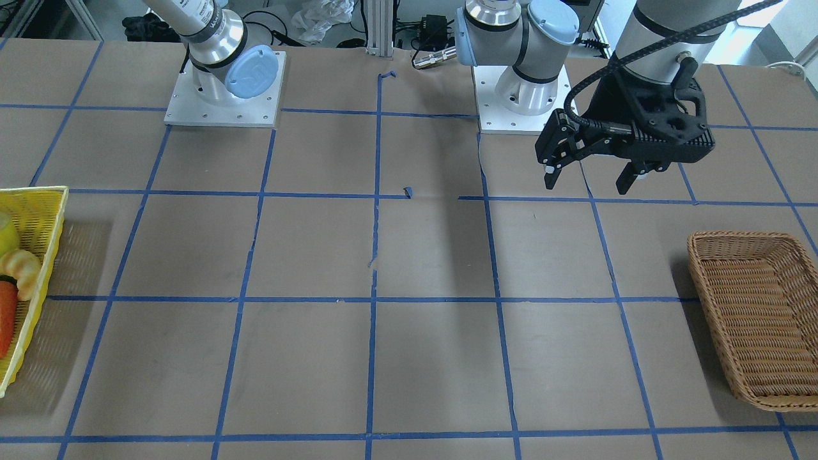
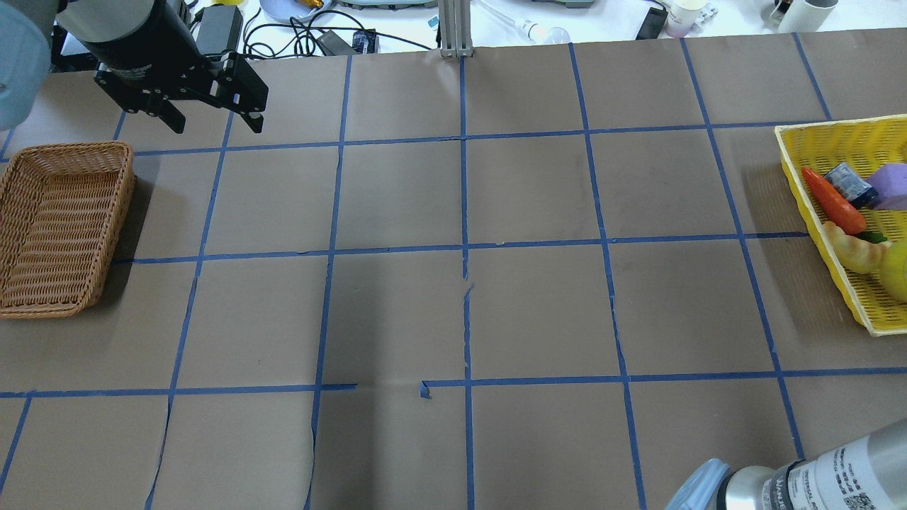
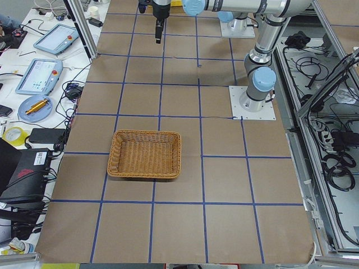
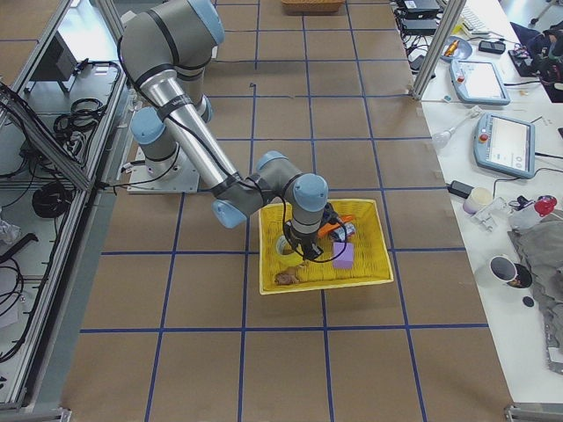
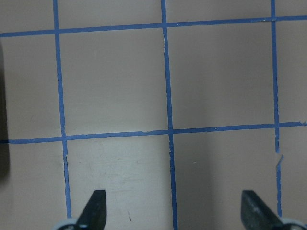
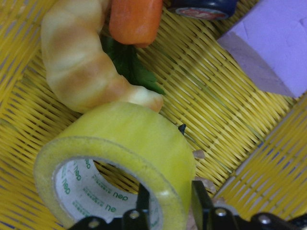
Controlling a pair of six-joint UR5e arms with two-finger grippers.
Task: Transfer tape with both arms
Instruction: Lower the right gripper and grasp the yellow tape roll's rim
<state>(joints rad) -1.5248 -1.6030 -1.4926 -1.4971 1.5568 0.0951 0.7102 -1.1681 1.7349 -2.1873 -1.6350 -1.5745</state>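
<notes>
The tape (image 6: pixel 120 139) is in the yellow basket (image 6: pixel 216 105), at the robot's right end of the worktop (image 2: pixel 531 191). It lies tilted against a croissant (image 6: pixel 76 67), with a carrot (image 6: pixel 134 19) and a purple block (image 6: pixel 273 48) near it. The right claw (image 6: pixel 170 194) is closing on the tape. One finger is inside the white core and the other is on the outside, so the wall of the roll is between them as they close. Whether the roll is already off the basket floor, I cannot tell.

The left claw (image 1: pixel 591 182) is released, with its jaws wide apart, and it holds nothing. It hangs above the bare worktop near the wicker basket (image 2: pixel 71 145), well apart from the tape.

I judge that the step in hand is the first one, the pick by the right claw; the handover is not yet done. Once the grip is closed, the next move calls for a straight lift, so that the roll comes free of the croissant and the basket wall without dragging them. Then the roll must go toward the middle, with its free side turned to the left claw. The left claw should meet it there and close on the far part of the wall before the right claw lets go. The grip will be only on a thin wall, so the roll could swing or slip on the way.
</notes>
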